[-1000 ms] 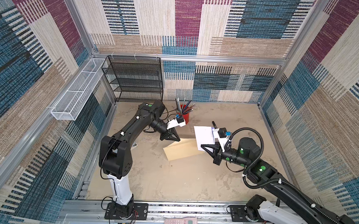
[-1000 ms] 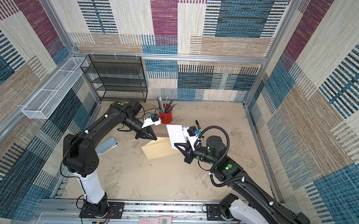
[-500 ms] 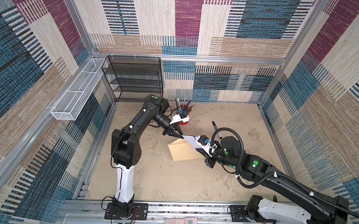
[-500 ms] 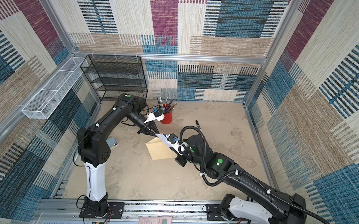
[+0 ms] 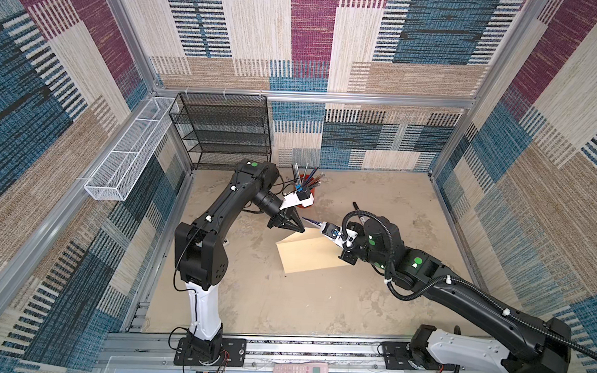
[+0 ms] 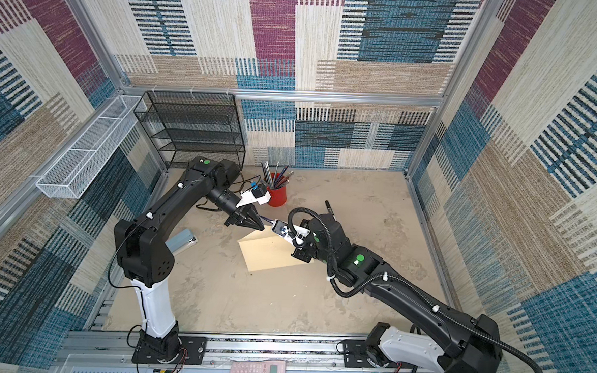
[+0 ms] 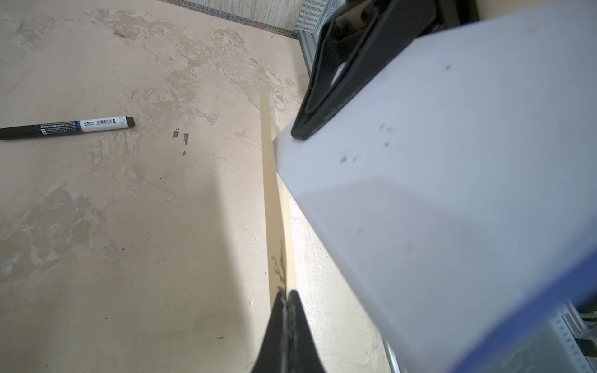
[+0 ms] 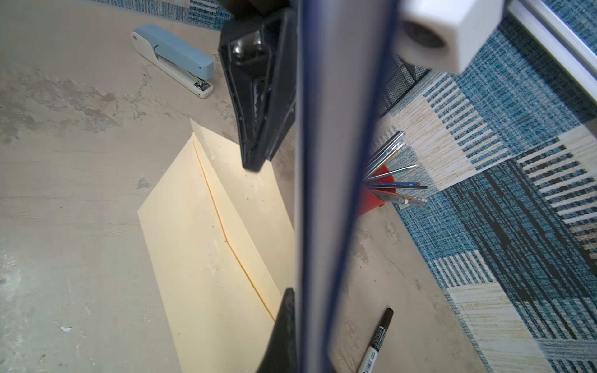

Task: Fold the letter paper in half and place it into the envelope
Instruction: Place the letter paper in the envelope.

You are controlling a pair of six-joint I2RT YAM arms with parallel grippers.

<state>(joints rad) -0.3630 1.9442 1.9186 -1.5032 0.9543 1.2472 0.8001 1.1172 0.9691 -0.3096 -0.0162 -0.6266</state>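
Observation:
The tan envelope [image 5: 307, 256] hangs in the air over mid-table, also in a top view [image 6: 269, 252]. My left gripper [image 5: 300, 229] is shut on its flap's edge [image 7: 278, 193], fingertips [image 7: 284, 298] pressed together, and holds it raised. The letter paper [image 7: 452, 200], folded, white with a blue border, hangs edge-on [image 8: 332, 193] in my right gripper [image 8: 310, 297], which is shut on it just above the envelope's open side [image 8: 200, 245]. In both top views only a sliver of the paper [image 5: 312, 224] shows between the two grippers. One right finger is hidden behind the sheet.
A red pen cup [image 6: 277, 195] stands behind the left gripper. A black marker [image 7: 64, 127] lies on the table behind the right arm. A blue stapler [image 8: 174, 61] sits by the left arm. A black mesh rack [image 5: 223, 130] is at the back left.
My right gripper has swung the paper leftward from flat beside the envelope to edge-on over its opening. The left gripper has lifted the envelope a little higher.

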